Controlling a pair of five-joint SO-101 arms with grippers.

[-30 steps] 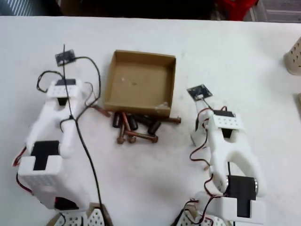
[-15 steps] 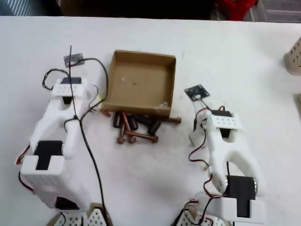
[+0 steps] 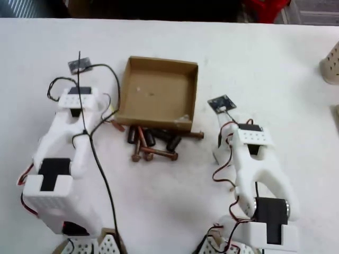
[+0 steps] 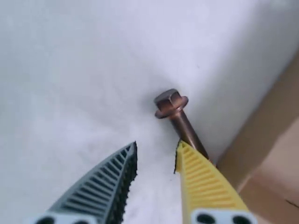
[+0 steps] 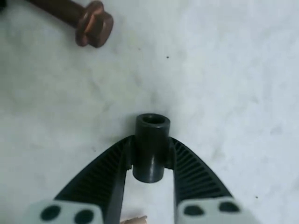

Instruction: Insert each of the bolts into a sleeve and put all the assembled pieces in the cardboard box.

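Note:
The cardboard box (image 3: 157,93) sits open at the table's middle. Just in front of it lies a pile of copper bolts and black sleeves (image 3: 151,143). By the box's near left corner, my left gripper (image 4: 156,151) is open on the table. A copper bolt (image 4: 172,103) lies beside its yellow finger (image 4: 201,182), with the shank running under that fingertip toward the box wall (image 4: 261,140). My right gripper (image 5: 150,144) is shut on a black sleeve (image 5: 152,149), with its hollow end facing away. Another bolt's head (image 5: 96,24) lies a little beyond it.
In the high view the left arm (image 3: 63,137) and right arm (image 3: 259,164) flank the pile. Black cables (image 3: 95,153) trail over the left arm. A perforated beige object (image 3: 331,63) stands at the right edge.
The left arm has moved slightly right, toward the box's near left corner, then held there. The right arm has barely shifted.

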